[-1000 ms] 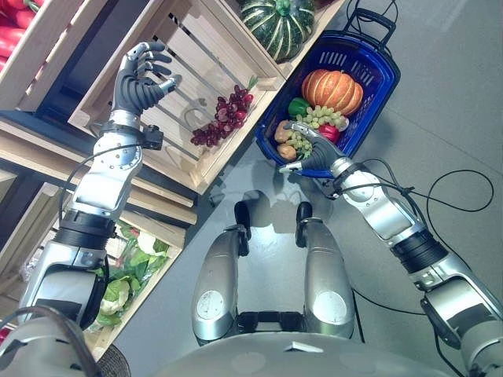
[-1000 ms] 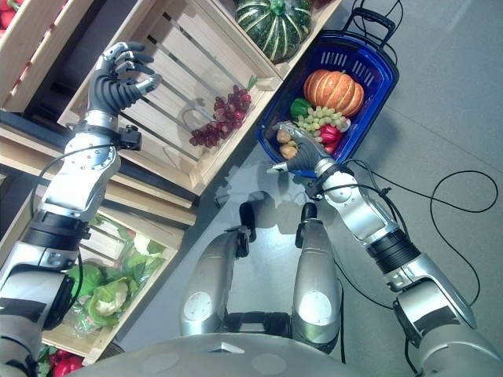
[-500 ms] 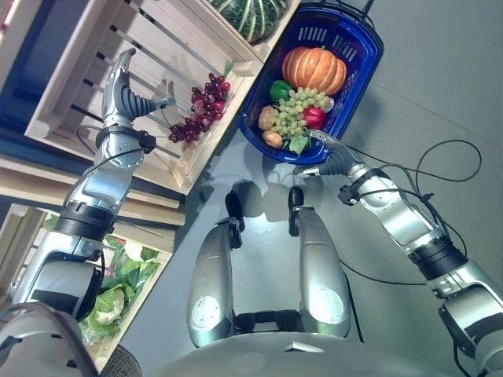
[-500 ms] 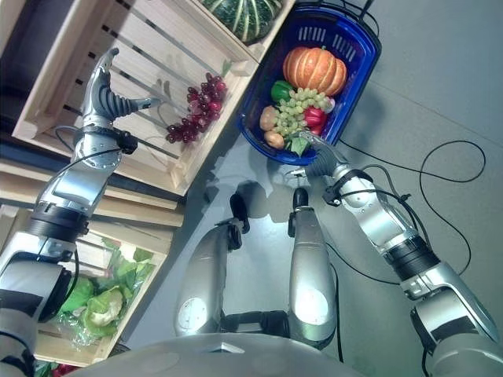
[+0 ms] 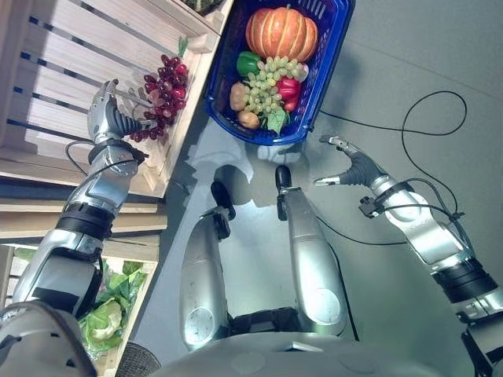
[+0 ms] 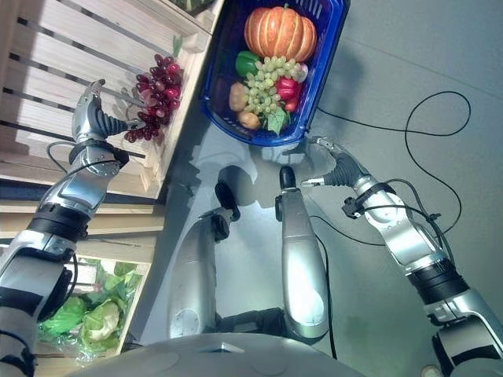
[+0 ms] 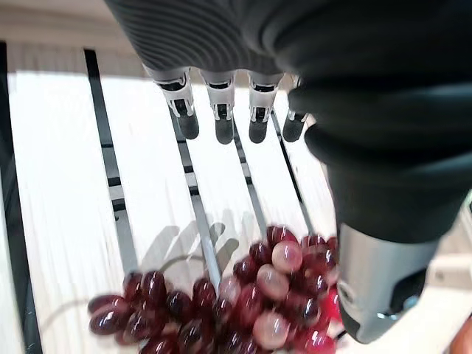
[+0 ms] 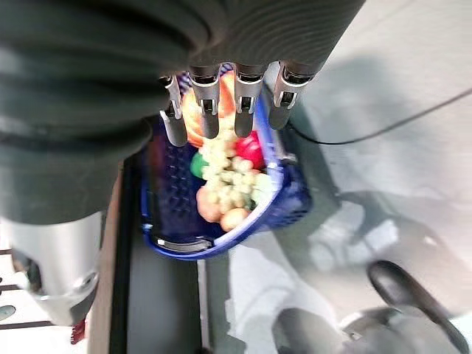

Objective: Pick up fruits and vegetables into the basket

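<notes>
A bunch of red grapes (image 5: 161,93) lies on the slats of a pale wooden crate (image 5: 63,55). My left hand (image 5: 106,119) reaches into that crate, open, its fingers (image 7: 219,110) straight over the slats and its thumb beside the red grapes (image 7: 254,295). The blue basket (image 5: 267,141) stands on the grey floor and holds an orange pumpkin (image 5: 281,33), green grapes (image 5: 266,82), a green pepper (image 5: 247,61), a red pepper (image 5: 288,86) and small brownish pieces. My right hand (image 5: 355,167) hovers open over the floor, a little apart from the blue basket (image 8: 184,247).
A lower crate (image 5: 102,314) at the left holds leafy greens. The crate's front board (image 5: 177,133) stands between the red grapes and the basket. Grey floor spreads to the right of the basket.
The camera has shifted. My right hand has left the basket's rim and drawn back over the floor. My left hand has uncurled and come down beside the red grapes.
</notes>
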You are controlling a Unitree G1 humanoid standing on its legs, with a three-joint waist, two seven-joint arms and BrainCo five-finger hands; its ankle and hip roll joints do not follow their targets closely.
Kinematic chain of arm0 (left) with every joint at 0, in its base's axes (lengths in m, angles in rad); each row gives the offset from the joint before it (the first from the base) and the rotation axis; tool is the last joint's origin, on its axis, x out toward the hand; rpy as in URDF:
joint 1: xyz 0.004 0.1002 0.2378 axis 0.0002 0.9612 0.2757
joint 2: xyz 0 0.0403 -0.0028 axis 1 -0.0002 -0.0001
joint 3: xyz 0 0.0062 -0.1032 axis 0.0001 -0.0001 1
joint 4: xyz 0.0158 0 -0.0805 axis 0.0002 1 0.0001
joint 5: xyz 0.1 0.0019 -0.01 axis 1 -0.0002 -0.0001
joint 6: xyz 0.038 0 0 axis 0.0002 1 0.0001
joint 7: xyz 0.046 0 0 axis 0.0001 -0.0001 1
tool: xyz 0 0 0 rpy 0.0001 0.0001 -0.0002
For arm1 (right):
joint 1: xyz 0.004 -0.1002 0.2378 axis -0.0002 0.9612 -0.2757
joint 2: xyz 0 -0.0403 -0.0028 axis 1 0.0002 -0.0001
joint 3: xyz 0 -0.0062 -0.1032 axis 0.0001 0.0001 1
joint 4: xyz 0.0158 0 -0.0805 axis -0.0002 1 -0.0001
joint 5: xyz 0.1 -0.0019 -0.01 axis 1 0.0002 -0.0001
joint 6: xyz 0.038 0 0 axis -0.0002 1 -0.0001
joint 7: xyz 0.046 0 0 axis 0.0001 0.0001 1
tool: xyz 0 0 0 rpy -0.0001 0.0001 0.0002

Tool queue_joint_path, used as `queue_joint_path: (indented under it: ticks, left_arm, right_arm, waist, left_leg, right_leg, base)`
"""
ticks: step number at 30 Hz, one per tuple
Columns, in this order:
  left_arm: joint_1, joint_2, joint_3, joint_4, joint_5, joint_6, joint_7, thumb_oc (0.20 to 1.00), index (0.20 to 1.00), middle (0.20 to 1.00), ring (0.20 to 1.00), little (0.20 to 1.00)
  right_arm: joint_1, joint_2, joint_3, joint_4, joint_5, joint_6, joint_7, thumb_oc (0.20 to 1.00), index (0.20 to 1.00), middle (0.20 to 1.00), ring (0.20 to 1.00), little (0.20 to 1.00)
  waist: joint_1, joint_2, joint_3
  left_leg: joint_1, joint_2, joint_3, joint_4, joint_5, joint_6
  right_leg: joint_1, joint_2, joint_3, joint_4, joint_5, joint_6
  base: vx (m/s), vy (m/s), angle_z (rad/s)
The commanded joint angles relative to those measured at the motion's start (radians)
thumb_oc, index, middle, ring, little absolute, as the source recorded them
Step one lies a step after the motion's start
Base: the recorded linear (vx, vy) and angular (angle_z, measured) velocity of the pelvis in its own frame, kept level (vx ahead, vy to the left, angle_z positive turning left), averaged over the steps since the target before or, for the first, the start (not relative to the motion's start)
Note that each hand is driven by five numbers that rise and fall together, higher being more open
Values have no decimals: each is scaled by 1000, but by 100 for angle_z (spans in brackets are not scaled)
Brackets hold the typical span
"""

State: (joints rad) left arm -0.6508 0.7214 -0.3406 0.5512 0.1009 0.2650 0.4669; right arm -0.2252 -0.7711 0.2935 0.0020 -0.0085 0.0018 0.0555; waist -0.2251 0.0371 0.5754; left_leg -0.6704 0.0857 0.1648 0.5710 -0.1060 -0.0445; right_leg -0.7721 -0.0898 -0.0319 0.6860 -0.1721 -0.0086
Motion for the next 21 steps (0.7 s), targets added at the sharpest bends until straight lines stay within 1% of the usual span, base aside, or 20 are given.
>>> queue_joint_path:
  ticks: [1, 3, 5, 7, 14, 21]
  left_arm:
    - [-4, 31, 5, 73, 10, 1, 51, 1000, 1000, 1000, 1000, 1000]
    - [-16, 12, 16, 126, -18, -25, 62, 1000, 1000, 1000, 1000, 1000]
    - [-26, -6, 30, 156, -61, -34, 77, 1000, 1000, 1000, 1000, 1000]
    - [-40, -12, 42, 188, -68, -36, 85, 1000, 1000, 1000, 1000, 1000]
    - [-146, 12, 18, 297, -91, 20, 96, 1000, 1000, 1000, 1000, 1000]
    - [-218, 12, -9, 366, -96, 32, 105, 1000, 1000, 1000, 1000, 1000]
  right_arm:
    - [49, -1, -52, -68, 53, -58, -35, 1000, 1000, 1000, 1000, 1000]
    - [55, 8, -58, -59, 53, -65, -48, 1000, 1000, 1000, 1000, 1000]
    - [62, 13, -64, -56, 54, -67, -63, 1000, 1000, 1000, 1000, 1000]
    - [62, 17, -68, -52, 61, -69, -76, 1000, 1000, 1000, 1000, 1000]
    - [32, 15, -69, -39, 82, -60, -110, 1000, 1000, 1000, 1000, 1000]
    - [-1, 23, -51, -20, 90, -53, -147, 1000, 1000, 1000, 1000, 1000]
  waist:
    - [-5, -49, -55]
    - [-10, -54, -55]
    - [-14, -57, -55]
    - [-16, -61, -55]
    - [-28, -72, -55]
    - [-32, -77, -55]
  left_leg:
    - [-4, -44, 76, 32, -105, 55]
    - [-26, -42, 78, 39, -106, 54]
    - [-43, -40, 78, 44, -105, 54]
    - [-57, -37, 79, 47, -104, 54]
    - [-119, -28, 74, 82, -112, 56]
    - [-173, -24, 70, 107, -120, 60]
  right_leg:
    - [-9, 70, -4, 1, -40, 32]
    - [-30, 71, -5, 8, -39, 33]
    - [-49, 73, -5, 15, -39, 34]
    - [-64, 74, -6, 15, -36, 35]
    - [-128, 75, -5, 45, -34, 37]
    - [-184, 76, -2, 64, -30, 36]
  base:
    - [9, -14, -3]
    - [6, -11, -2]
    - [0, 0, 0]
    - [0, 0, 0]
    - [0, 0, 0]
    - [0, 0, 0]
